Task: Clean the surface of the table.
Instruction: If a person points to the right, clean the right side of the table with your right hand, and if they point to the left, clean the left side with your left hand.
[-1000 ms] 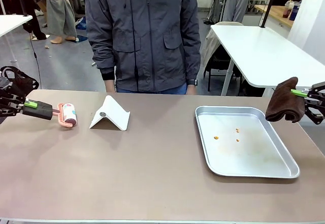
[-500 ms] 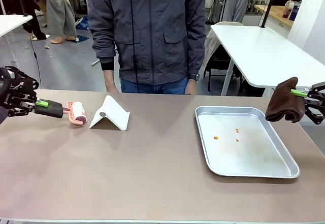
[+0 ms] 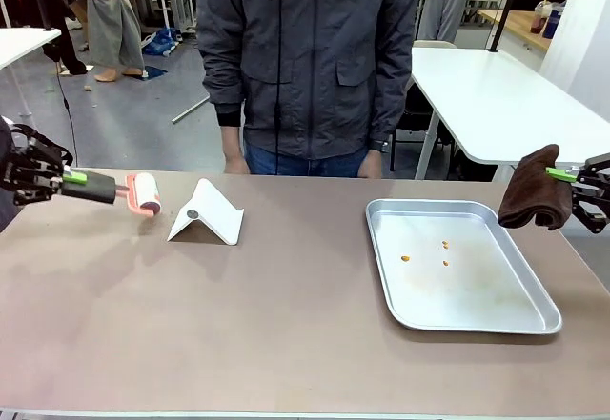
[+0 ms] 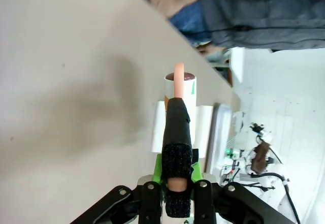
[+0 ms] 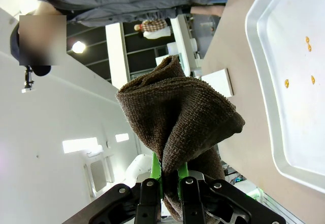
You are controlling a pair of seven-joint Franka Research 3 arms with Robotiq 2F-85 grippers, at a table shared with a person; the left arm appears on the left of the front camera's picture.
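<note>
The tan-brown table (image 3: 267, 315) spans the front view. At its far left my left gripper (image 3: 71, 178) is shut on the black handle of a pink lint roller (image 3: 145, 194), whose white roll hangs just above the table top beside a folded white stand (image 3: 206, 214). In the left wrist view the lint roller (image 4: 179, 107) points away from the shut fingers (image 4: 151, 198). At the right edge my right gripper (image 3: 560, 176) is shut on a dark brown cloth (image 3: 534, 199), held in the air off the table's right side. The cloth (image 5: 177, 117) bulges above the green pads in the right wrist view.
A shiny metal tray (image 3: 534, 320) lies at the right of the table with three small orange crumbs (image 3: 444, 245) in it. A person in a grey jacket (image 3: 310, 58) stands at the far edge, hands down. A white table (image 3: 486, 87) stands behind on the right.
My left gripper has lifted the lint roller and carried it right and toward the far edge. The person stepped to the right. The right arm and cloth have not moved.
</note>
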